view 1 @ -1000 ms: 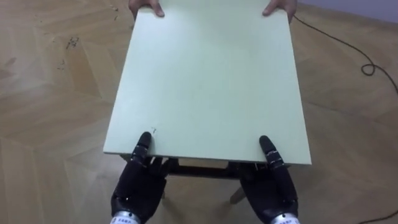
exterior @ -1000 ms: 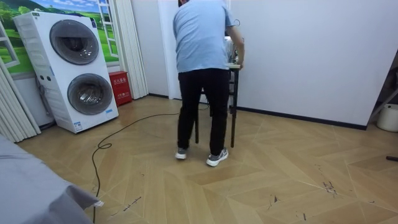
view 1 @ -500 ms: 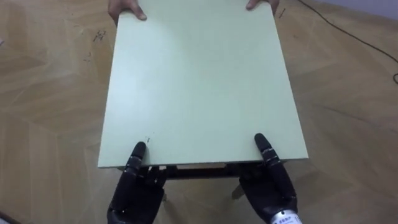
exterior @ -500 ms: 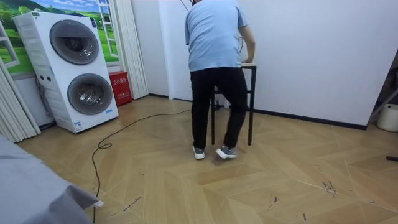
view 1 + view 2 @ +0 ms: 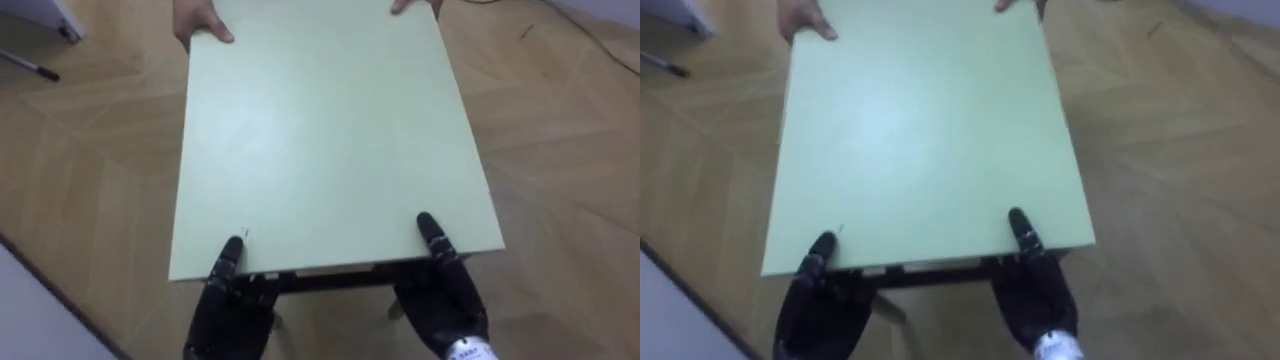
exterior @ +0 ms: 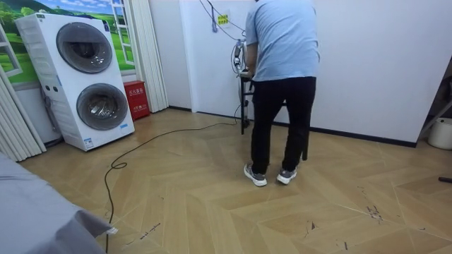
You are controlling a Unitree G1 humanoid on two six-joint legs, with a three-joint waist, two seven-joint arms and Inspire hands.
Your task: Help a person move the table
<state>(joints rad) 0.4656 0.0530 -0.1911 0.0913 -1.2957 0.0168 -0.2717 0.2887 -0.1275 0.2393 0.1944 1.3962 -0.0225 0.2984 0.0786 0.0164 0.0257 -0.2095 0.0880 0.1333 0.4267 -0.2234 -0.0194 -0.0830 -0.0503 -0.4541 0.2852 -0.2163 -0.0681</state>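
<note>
Person stepped sideways, table edges gripped

Below me lies a wooden floor of light boards laid in a herringbone pattern. A white wall with a dark baseboard closes the room at the back. At the room view's left stand two white washing machines, one on the other, with a red box and a pale curtain beside them. The light is even.

Even, bright indoor light; soft sheen on pale tabletop; dark shadow under near edge.
</note>
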